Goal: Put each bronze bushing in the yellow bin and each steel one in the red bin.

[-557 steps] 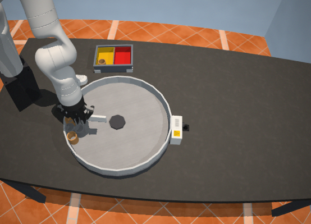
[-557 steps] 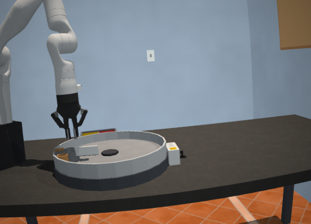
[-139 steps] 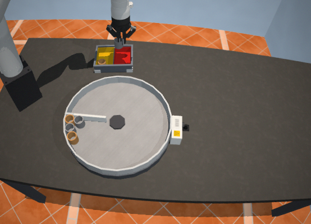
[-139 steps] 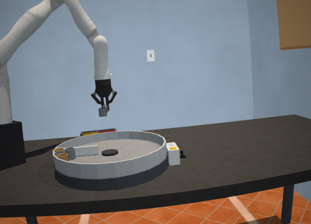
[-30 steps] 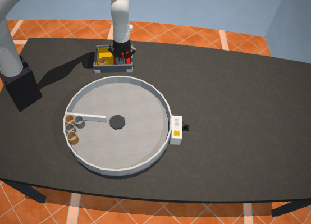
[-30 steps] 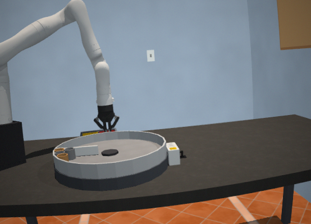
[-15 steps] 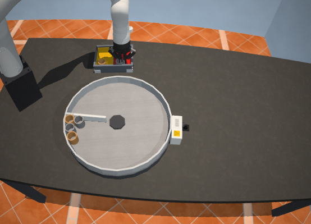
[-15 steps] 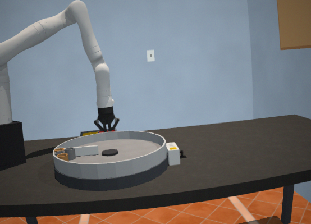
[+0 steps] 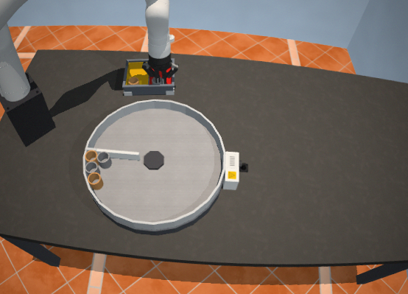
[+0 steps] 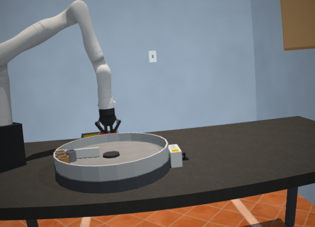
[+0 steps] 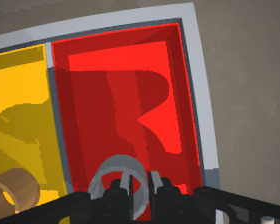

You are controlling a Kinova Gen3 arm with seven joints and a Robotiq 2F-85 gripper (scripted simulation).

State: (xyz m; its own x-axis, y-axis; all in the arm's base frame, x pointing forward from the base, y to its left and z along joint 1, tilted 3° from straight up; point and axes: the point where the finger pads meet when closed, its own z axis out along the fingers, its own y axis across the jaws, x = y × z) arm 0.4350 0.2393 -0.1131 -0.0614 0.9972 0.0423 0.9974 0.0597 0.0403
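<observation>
My gripper (image 9: 158, 82) (image 10: 109, 132) (image 11: 140, 185) is low over the red bin (image 11: 163, 55). Its fingers are slightly open, with the near wall of a steel bushing (image 11: 102, 175) between them and one finger inside its ring; contact cannot be made out. A bronze bushing (image 9: 133, 80) (image 11: 28, 187) lies in the yellow bin (image 9: 138, 71) (image 11: 16, 82). On the turntable (image 9: 177, 194) (image 10: 133, 147), at its left edge, stand two bronze bushings, one (image 9: 91, 155) by the divider and one (image 9: 95, 180) lower, and two steel bushings, one (image 9: 99, 161) inward and one (image 9: 87, 168) between the bronze ones.
A grey tray frame (image 9: 149, 91) (image 11: 203, 100) surrounds both bins behind the turntable. A raised rim (image 9: 188, 216) rings the turntable, and a white divider (image 9: 121, 154) (image 10: 88, 152) crosses its left part to near a dark hub (image 9: 153, 160). A white box (image 9: 231, 164) (image 10: 175, 158) stands at the right.
</observation>
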